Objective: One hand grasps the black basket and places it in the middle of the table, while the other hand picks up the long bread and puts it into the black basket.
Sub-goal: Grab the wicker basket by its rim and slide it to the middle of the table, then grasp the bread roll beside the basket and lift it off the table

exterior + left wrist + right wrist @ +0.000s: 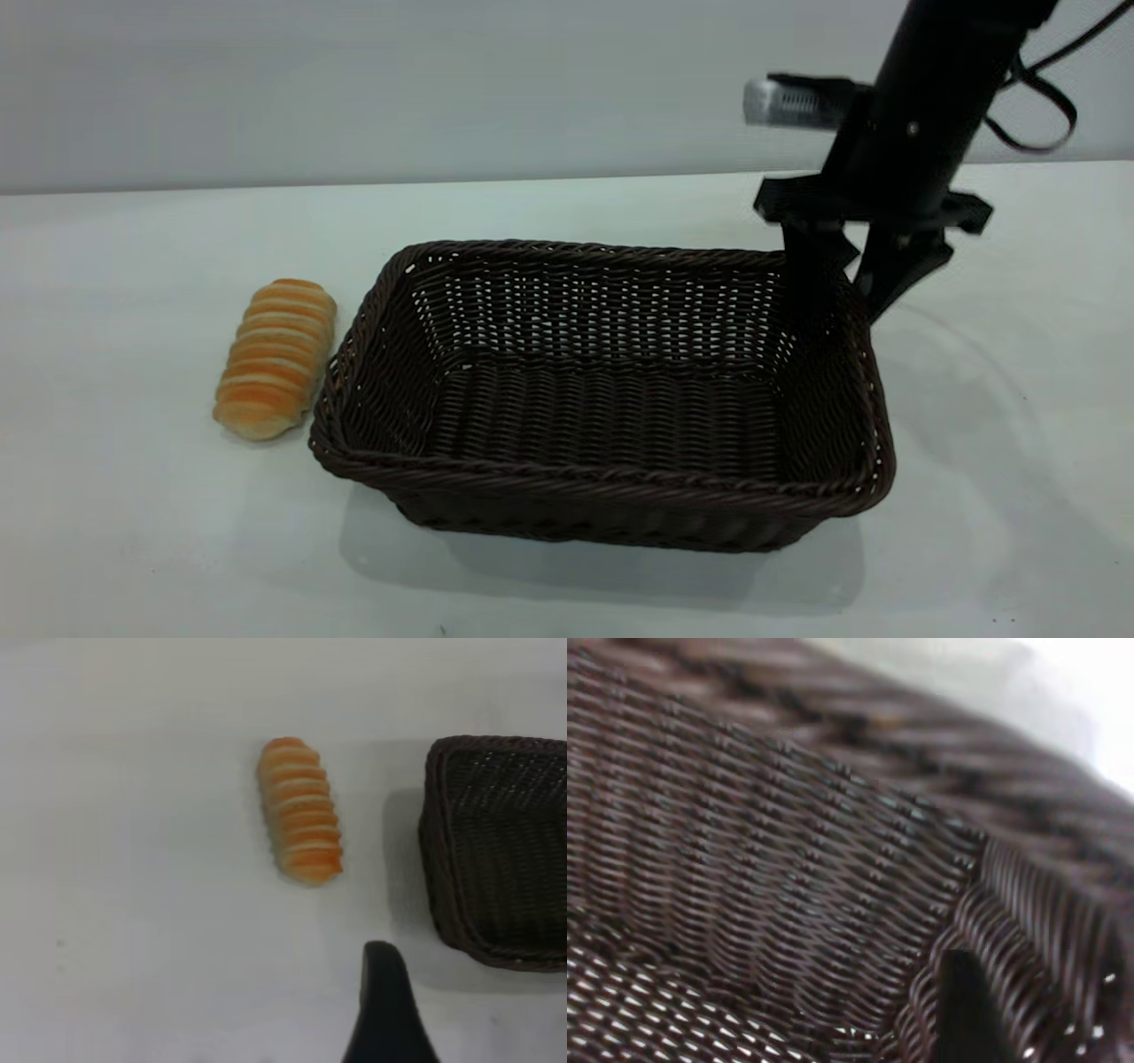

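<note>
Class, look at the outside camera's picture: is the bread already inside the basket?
No, the bread lies on the table just outside the basket, by its left end.

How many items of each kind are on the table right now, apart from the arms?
Basket: 1, dark woven, empty, with the right gripper straddling its far right rim.
Bread: 1, lying on the table beside the basket's left end, apart from it.
Total: 2.
</note>
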